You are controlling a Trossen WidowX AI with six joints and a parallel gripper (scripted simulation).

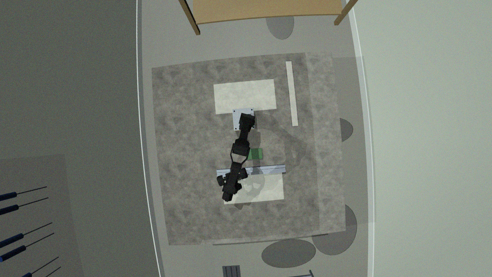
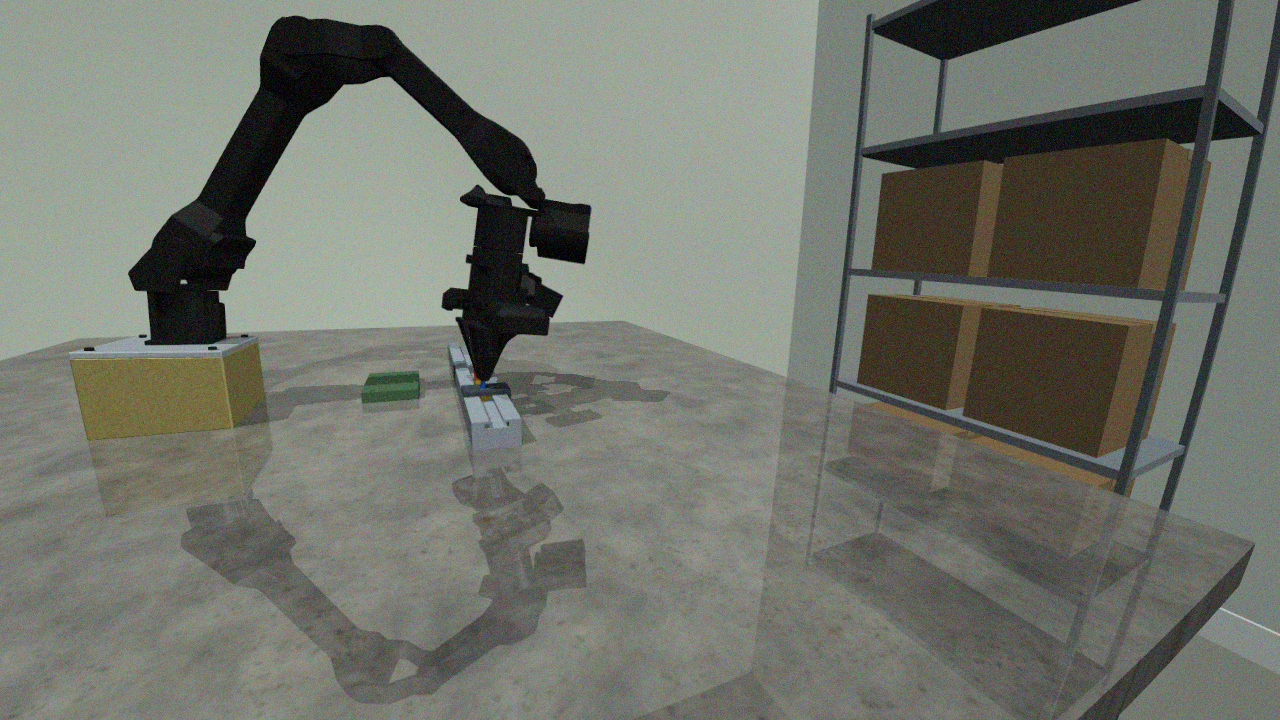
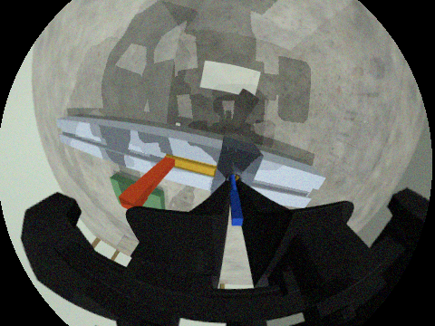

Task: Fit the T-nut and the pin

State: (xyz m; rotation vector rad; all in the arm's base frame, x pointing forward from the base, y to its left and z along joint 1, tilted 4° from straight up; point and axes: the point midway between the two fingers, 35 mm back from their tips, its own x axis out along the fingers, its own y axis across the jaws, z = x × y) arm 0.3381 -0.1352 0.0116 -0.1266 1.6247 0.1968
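Note:
The brass T-nut [image 3: 195, 166] lies in the slot of the aluminum rail [image 3: 292, 174] [image 2: 494, 435] [image 1: 276, 168] and runs under the dark bracket [image 3: 236, 151] [image 2: 497, 389]. Its orange handle [image 3: 147, 183] sticks up beside the bracket in the wrist view. My gripper [image 3: 232, 185] [image 2: 484, 379] is shut on the blue pin [image 3: 236, 210], right over the bracket's hole. The pin's lower end is at the hole, where a little brass shows; how deep it sits is hidden by the fingertips. The green tray [image 1: 255, 153] [image 2: 391, 387] [image 3: 154, 196] stands between the rail and the arm's base.
The arm's base stands on a yellow block [image 2: 152, 394] with a pale plate [image 1: 237, 118] on top. A shelf rack with cardboard boxes [image 2: 1056, 376] stands beyond the table [image 2: 626, 537]. The orange handle rises close beside my fingers.

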